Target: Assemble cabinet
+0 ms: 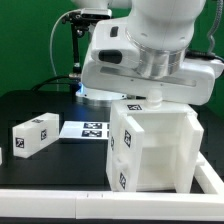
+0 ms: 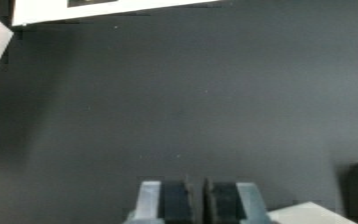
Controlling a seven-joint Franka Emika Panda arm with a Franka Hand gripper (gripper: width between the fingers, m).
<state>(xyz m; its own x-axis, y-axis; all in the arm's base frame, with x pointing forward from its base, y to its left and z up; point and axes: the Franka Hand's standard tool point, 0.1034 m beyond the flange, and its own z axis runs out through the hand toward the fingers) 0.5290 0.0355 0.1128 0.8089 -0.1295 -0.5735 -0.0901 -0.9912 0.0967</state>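
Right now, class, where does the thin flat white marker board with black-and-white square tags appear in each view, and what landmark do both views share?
Exterior view: the thin flat white marker board lies flat between the small white plastic block and the tall white plastic cabinet shell.
Wrist view: only a strip of the marker board shows, at the picture edge opposite the shut grey metal fingers.
Shared landmark: the matte black tabletop.

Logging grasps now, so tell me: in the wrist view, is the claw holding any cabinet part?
No, the claw is shut, its fingers pressed together with nothing between them.
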